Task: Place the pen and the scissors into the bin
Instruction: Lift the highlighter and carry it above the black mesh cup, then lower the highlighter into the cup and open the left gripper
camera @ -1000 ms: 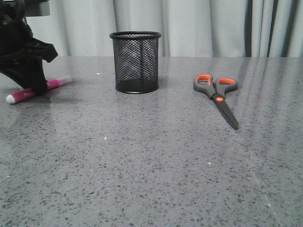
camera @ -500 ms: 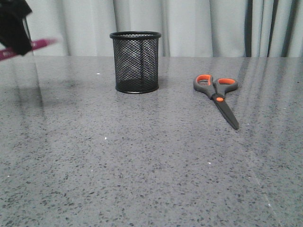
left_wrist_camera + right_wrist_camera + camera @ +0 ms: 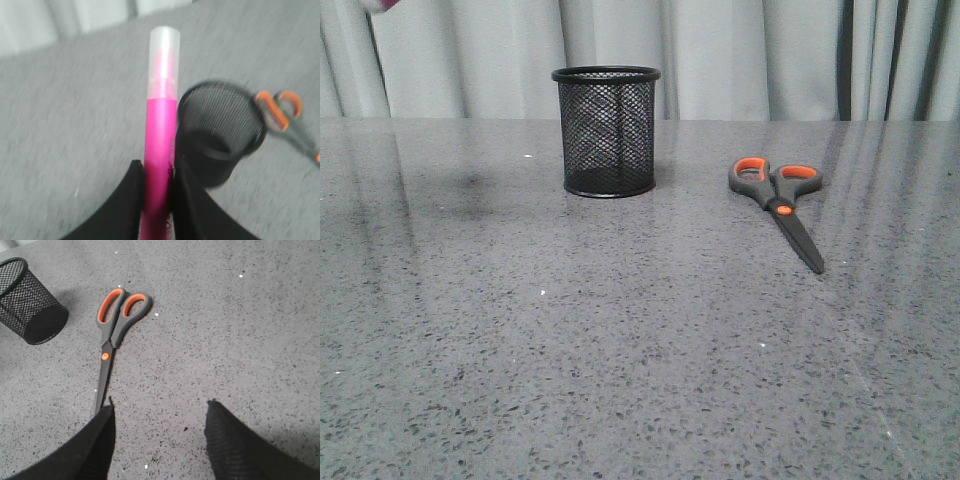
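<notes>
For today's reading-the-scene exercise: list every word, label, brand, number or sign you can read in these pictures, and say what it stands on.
None can be read.
Pen, held in the left tool: dark marks low on the barrel, too blurred to read.
Scissors: no lettering visible.
Bin: plain black mesh, no label.
Table and curtain: no text.

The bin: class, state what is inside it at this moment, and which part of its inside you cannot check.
Nothing shows inside the bin: light passes through its mesh, and the left wrist view shows only dark interior. Its floor is not visible.
</notes>
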